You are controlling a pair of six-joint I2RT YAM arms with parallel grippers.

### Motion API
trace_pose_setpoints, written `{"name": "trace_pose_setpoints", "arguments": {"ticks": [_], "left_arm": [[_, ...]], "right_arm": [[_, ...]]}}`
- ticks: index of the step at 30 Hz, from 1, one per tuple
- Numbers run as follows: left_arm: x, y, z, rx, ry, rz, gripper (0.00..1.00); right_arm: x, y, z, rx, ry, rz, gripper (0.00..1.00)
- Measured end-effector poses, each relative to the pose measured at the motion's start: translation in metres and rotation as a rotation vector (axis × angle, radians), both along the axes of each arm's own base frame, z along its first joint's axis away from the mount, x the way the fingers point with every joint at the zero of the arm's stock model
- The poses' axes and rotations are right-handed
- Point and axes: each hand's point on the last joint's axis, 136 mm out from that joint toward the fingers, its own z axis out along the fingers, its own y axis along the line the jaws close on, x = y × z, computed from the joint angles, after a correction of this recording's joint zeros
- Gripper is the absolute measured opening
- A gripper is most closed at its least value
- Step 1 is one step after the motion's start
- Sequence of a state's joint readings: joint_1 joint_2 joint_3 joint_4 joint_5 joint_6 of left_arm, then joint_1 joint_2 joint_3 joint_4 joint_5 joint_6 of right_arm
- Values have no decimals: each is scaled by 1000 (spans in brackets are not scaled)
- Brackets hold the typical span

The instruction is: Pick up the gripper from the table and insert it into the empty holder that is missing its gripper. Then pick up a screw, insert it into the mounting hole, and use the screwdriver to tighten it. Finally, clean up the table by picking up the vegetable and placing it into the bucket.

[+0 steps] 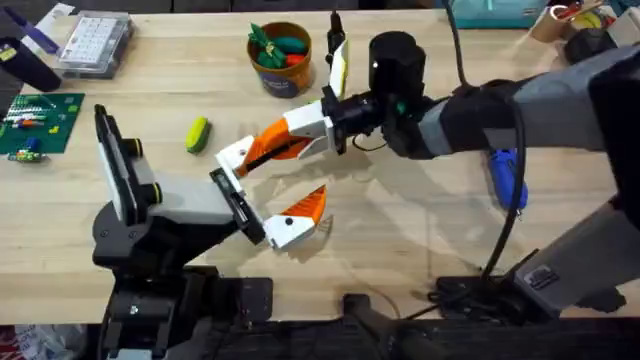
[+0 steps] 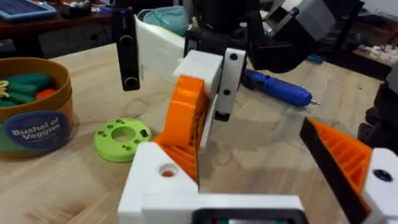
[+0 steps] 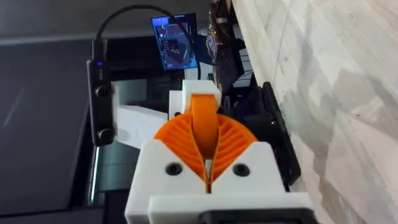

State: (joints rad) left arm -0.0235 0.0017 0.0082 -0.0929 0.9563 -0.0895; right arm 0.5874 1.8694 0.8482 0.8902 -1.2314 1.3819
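**Handing a finger piece across, jaw to jaw**

Reaching in over the table, the right gripper [image 1: 262,150] has its two orange-ribbed pads pinched together; in the right wrist view they meet around a thin orange piece [image 3: 203,127] that stands between them, so it looks clamped on that part (the task's loose gripper finger, as I judge it). The left gripper [image 1: 268,205] is spread wide, one white finger [image 2: 163,180] near and the other [image 2: 348,158] well off to the side, with the held part in line with the near one and nothing gripped.

The part looks like stiff printed plastic: light, rigid, not fragile, though the ribbed face may be grippy and the smooth white block slippery. I would take it by the flat white block [image 2: 208,74], not the ribs.

Beyond the open left jaws, the left wrist view shows the blue screwdriver [image 2: 278,88] lying on the wood and a green disc [image 2: 122,138] beside the bucket [image 2: 38,130]; overhead, the screwdriver [image 1: 505,178] sits partly under the right arm. Only overhead is the yellow-green vegetable [image 1: 197,134] plain, lying well apart from both jaws, between the left arm and the bucket [image 1: 281,60].
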Motion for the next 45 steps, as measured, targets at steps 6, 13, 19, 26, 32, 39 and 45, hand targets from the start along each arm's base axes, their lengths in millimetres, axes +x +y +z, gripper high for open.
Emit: {"name": "trace_pose_setpoints", "arguments": {"ticks": [6,13,19,26,32,39,45], "left_arm": [[1,1,0,0,0,7,987],[1,1,0,0,-1,8,986],[1,1,0,1,-1,9,987],[2,1,0,1,-2,13,987],[2,2,0,1,-2,15,987],[2,2,0,1,-2,15,986],[2,2,0,1,-1,15,987]], "right_arm": [[1,1,0,-2,-1,-10,8],[1,2,0,-2,-2,-12,8],[1,2,0,-3,0,-13,69],[4,2,-1,-5,-2,-25,102],[4,2,-1,-6,-2,-27,108],[4,3,-1,-5,-2,-29,18],[4,3,-1,-5,-2,-29,15]]}}
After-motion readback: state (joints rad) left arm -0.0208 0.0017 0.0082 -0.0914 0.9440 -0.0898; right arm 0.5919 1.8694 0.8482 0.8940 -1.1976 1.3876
